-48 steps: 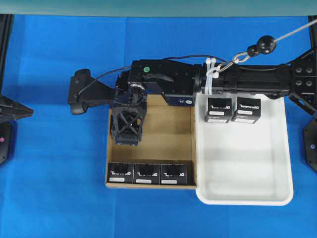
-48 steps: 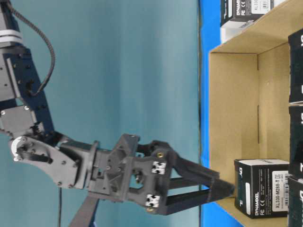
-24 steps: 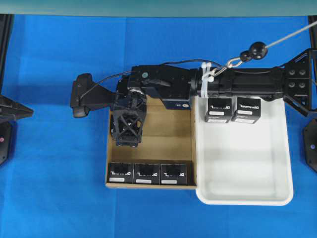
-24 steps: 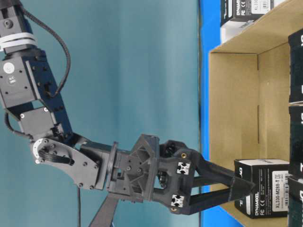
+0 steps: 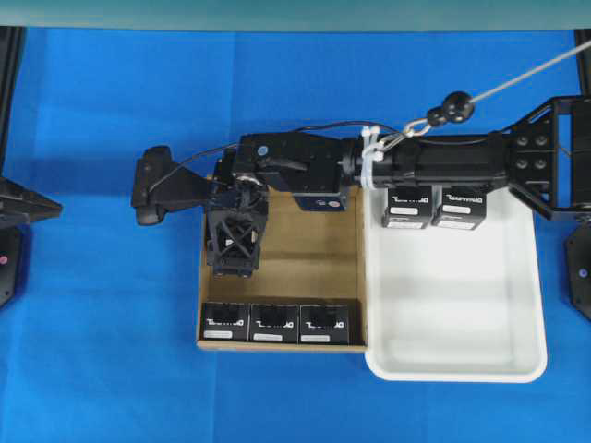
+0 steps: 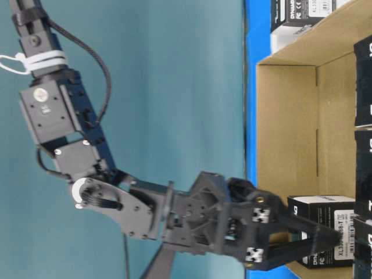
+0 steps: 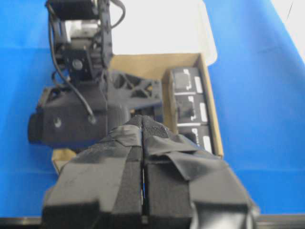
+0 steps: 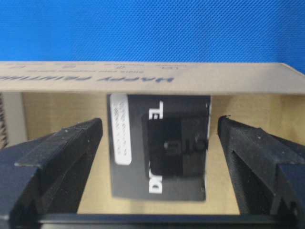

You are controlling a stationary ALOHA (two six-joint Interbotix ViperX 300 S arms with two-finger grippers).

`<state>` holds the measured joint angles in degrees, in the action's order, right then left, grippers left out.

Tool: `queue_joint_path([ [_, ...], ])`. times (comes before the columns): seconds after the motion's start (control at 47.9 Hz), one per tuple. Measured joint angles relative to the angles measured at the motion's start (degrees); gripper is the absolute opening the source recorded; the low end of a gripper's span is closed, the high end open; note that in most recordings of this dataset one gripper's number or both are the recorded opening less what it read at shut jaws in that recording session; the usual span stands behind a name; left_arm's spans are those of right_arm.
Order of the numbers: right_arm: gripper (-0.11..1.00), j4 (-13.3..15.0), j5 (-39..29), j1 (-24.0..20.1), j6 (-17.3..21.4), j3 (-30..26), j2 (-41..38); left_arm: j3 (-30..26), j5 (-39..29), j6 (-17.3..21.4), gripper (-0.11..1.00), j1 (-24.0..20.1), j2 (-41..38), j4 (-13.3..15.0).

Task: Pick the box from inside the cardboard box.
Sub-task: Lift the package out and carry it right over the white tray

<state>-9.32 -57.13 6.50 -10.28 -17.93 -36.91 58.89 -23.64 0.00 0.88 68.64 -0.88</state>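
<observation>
I see the right gripper point(image 8: 159, 157) wide open, the black box point(image 8: 159, 145) lying centred between its fingers inside the cardboard box point(image 8: 143, 78), not gripped; the left gripper point(image 7: 143, 157) is closed.

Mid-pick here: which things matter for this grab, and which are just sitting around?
In play: black box between the open jaws; cardboard box.
Lying about: row of three black boxes; white tray; its two boxes.
</observation>
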Motion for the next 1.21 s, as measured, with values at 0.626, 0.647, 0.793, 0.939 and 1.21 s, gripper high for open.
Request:
queue_joint_path([
  [0.626, 0.61, 0.1, 0.5, -0.5, 1.1, -0.6, -0.4, 0.0, 0.0, 0.0, -0.06, 0.0, 0.0, 0.0],
  [0.647, 0.61, 0.1, 0.3, -0.5, 1.3, -0.7, -0.3, 0.0, 0.0, 0.0, -0.06, 0.0, 0.0, 0.0],
  [0.793, 0.61, 0.0, -4.5, -0.6, 2.7, -2.6, 2.3, 0.0, 0.0, -0.1, -0.06, 0.0, 0.0, 0.0],
  [0.939, 0.61, 0.0, -11.6, -0.4, 2.5, -5.4, 8.2, 0.0, 0.0, -0.1, -0.06, 0.0, 0.0, 0.0],
  [1.21, 0.61, 0.0, -24.5, 1.4, 2.5, -10.4, 17.8, 0.0, 0.0, -0.3, -0.06, 0.0, 0.0, 0.0],
])
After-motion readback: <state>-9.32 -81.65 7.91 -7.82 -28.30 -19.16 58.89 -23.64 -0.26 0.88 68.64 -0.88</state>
